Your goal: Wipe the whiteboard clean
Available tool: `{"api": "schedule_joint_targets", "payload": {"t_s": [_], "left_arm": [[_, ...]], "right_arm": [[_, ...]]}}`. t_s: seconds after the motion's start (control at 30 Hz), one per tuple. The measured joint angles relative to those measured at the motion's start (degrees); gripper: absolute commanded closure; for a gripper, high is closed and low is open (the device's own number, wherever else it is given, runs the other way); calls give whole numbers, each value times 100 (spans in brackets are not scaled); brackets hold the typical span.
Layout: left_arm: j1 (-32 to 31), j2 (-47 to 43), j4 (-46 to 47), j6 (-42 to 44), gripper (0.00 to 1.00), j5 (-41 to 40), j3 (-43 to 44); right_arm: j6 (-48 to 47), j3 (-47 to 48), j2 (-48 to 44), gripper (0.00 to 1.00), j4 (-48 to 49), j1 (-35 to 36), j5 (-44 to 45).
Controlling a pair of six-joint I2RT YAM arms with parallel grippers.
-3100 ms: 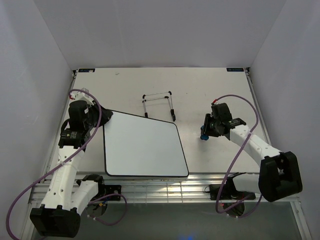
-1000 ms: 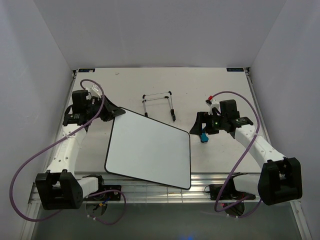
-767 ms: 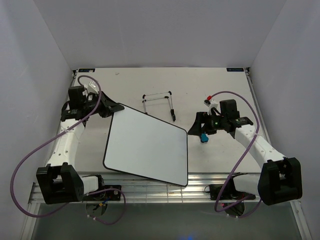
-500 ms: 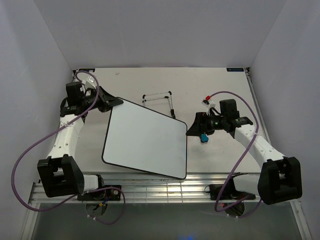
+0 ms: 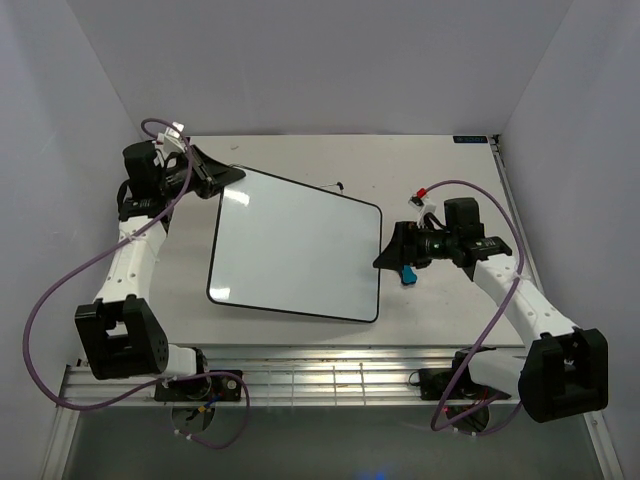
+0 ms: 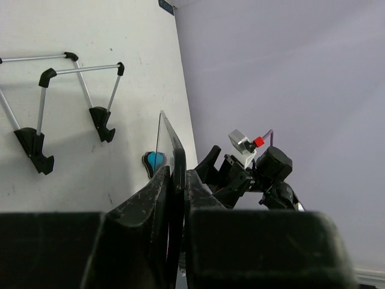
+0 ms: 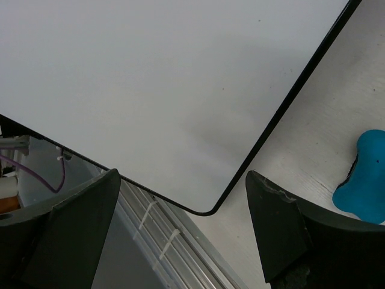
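Note:
The whiteboard (image 5: 295, 245) is a glossy white board with a thin black rim, and its face shows no marks. It is lifted off the table and tilted. My left gripper (image 5: 225, 177) is shut on its far left corner. In the left wrist view the board's edge (image 6: 170, 150) runs edge-on between the two fingers of that gripper (image 6: 174, 176). My right gripper (image 5: 386, 256) stands open just off the board's right edge with nothing in it. In the right wrist view its jaws (image 7: 181, 176) frame the board's near right corner (image 7: 204, 211) from above.
A small blue bone-shaped eraser (image 5: 408, 275) lies on the table below the right gripper and also shows as the blue eraser (image 7: 367, 180). The silver wire stand (image 6: 60, 102) sits behind the board, mostly hidden from above. Purple walls enclose the table on three sides.
The left gripper has carried the board's corner up and toward the back, raising and tilting the board so it now covers the stand. The right arm rose and opened its gripper.

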Motion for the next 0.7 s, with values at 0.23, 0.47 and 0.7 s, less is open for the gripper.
{"api": "schedule_joint_targets", "payload": {"t_s": [0.23,0.47,0.7], "left_arm": [[11,308,313,-293,100,59,164],[11,726,817,-693,100,125,535],[11,1141,1220,-942,100,129,874]], "right_arm": [[166,0,-160,10,-2,-46,166],[295,4,-280,10,-2,-68,256],[308,4,-321,10,-7,-74,341]]}}
